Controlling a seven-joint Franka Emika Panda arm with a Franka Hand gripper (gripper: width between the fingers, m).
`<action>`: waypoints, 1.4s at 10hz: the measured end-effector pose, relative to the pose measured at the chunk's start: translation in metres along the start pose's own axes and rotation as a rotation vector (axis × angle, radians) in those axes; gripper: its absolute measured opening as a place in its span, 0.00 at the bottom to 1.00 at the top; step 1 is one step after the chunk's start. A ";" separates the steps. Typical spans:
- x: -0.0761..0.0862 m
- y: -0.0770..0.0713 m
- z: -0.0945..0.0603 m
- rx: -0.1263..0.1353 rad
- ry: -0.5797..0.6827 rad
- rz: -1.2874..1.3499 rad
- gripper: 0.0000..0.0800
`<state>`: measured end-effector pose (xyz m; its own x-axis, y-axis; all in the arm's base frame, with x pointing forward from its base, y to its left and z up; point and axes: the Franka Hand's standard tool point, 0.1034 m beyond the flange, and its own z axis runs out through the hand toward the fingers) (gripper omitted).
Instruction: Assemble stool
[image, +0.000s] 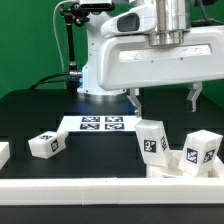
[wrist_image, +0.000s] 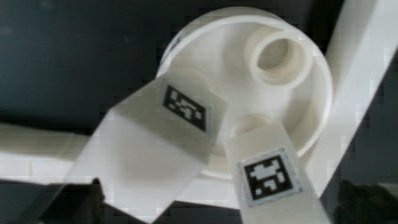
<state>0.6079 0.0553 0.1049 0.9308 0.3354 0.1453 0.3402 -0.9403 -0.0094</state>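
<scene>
Black table (image: 30, 115) bears the marker board (image: 100, 123), a leg (image: 47, 144) and, seemingly, a rail (image: 100, 187).

Your Panda arm (image: 100, 62) stands on its white base at the back of the exterior view and extends forward toward the camera. Its wrist (image: 166, 18) is turned straight down at the exterior view's upper right. The broad white hand body (image: 160, 60) sits level beneath it. Your gripper (image: 165, 103) hangs below with its jaws spread wide. Two grey fingers (image: 135, 99) point downward, one at each end of the hand body, well apart.
</scene>
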 end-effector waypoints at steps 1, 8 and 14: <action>-0.001 0.003 0.003 0.010 -0.027 -0.092 0.81; 0.006 0.004 0.013 -0.017 -0.104 -0.579 0.81; 0.004 0.006 0.024 -0.011 -0.121 -0.567 0.79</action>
<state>0.6168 0.0524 0.0820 0.6121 0.7907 0.0103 0.7896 -0.6118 0.0472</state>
